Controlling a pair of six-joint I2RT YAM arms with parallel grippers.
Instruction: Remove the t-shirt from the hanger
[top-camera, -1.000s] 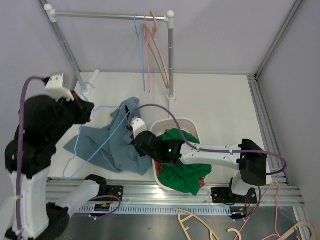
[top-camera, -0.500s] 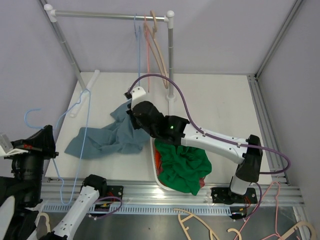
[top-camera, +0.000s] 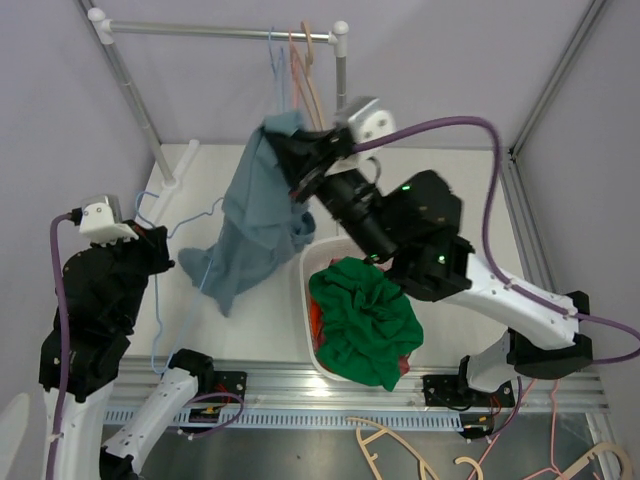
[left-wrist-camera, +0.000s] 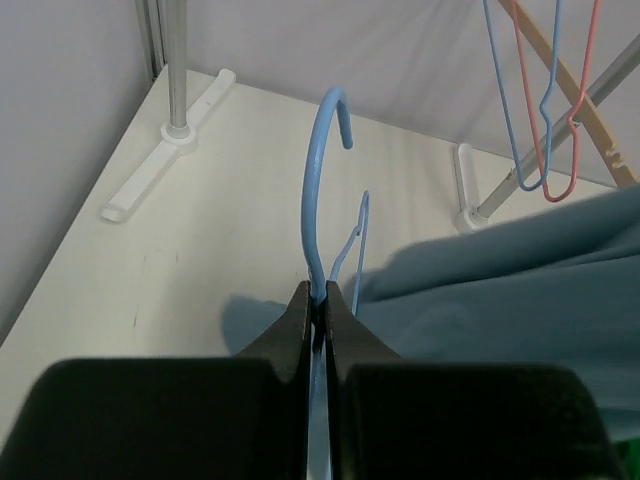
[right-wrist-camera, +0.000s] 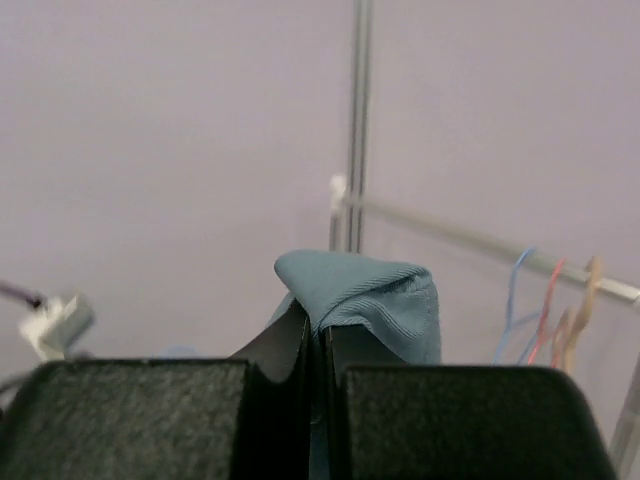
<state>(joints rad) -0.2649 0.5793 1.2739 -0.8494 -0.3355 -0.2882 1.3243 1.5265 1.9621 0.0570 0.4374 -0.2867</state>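
Note:
A blue-grey t-shirt (top-camera: 250, 215) hangs in the air from my right gripper (top-camera: 292, 150), which is raised high near the rail and shut on a fold of its fabric (right-wrist-camera: 365, 290). In the right wrist view that gripper (right-wrist-camera: 320, 325) pinches the cloth between its tips. My left gripper (top-camera: 172, 256) is shut on the neck of a light blue wire hanger (top-camera: 203, 272), seen close in the left wrist view (left-wrist-camera: 320, 295) with the hook (left-wrist-camera: 318, 170) standing up. The hanger's wire runs along the shirt's lower left edge; I cannot tell whether it is still inside the shirt.
A white basket (top-camera: 304, 300) holding a green garment (top-camera: 365, 320) stands right of the shirt. Blue, pink and wooden hangers (top-camera: 300, 70) hang on the rail (top-camera: 200, 30), whose post (top-camera: 342, 90) is behind my right gripper. More hangers (top-camera: 400, 450) lie below the table's front edge.
My right gripper has gone up from the table toward the rail, lifting the t-shirt until it hangs. The left arm has shifted with the blue hanger still held.

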